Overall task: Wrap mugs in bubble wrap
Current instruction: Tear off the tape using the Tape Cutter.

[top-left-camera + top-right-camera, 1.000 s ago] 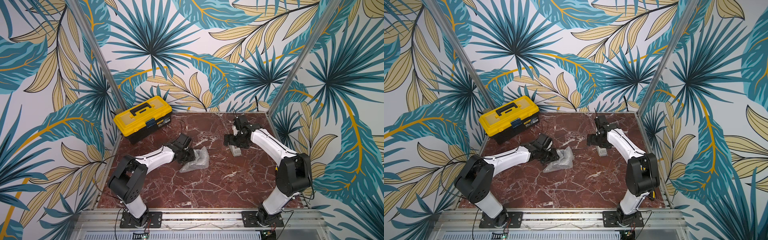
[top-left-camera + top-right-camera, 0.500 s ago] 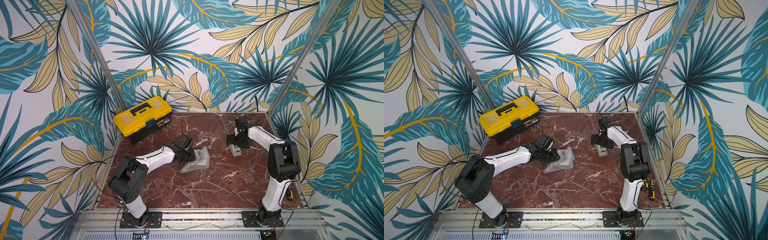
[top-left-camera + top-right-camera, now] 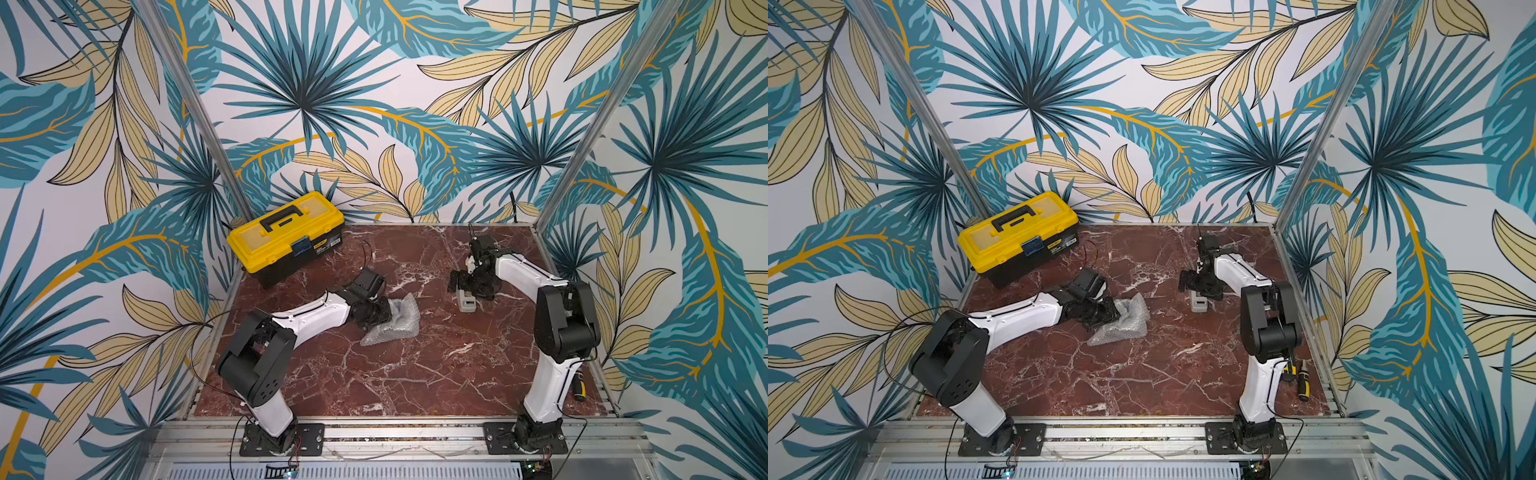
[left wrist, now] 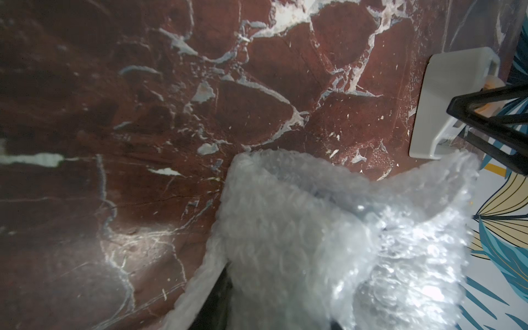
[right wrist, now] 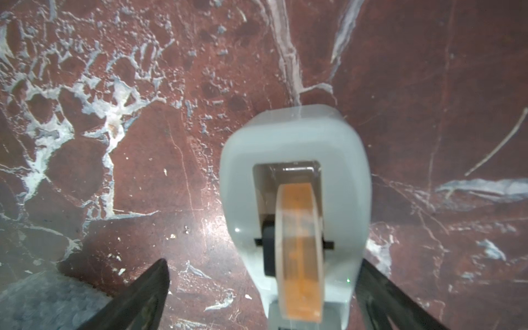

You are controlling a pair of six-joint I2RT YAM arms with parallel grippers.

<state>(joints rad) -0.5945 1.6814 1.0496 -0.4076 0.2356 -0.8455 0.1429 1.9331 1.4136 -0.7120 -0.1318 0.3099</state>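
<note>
**Wrapping one mug: sheet gathered, not yet sealed**

At the centre of both top views you see the bubble wrap (image 3: 395, 322) bunched into a loose bundle on the surface (image 3: 415, 374). The mug (image 4: 351, 205) sits inside it and shows only as a dark shade through the plastic in the left wrist view. Its handle and rim cannot be made out.

Your left gripper (image 3: 380, 318) meets the bundle from the left of the frame, its fingers clenched on the wrap. The right gripper (image 5: 263, 260) hangs right of centre with its fingers spread wide, one on each side of the tape dispenser (image 5: 294, 148) and grasping nothing.

**Done, as judged from this layout:** the sheet is folded over and around the mug.

**Left to do:**
- The bundle gapes open at its upper right.
- A flap trails toward the lower left.
- No tape appears on the plastic, so tightening and sealing remain.

**Counts:**
- One mug.
- One sheet of bubble wrap.
- One tape dispenser, carrying one orange tape roll (image 5: 298, 243).
- One yellow toolbox (image 3: 286, 232) at the upper left of the surface.
- Two screwdrivers (image 3: 1303, 380) at the lower right edge in a top view.
- Two arms.
</note>
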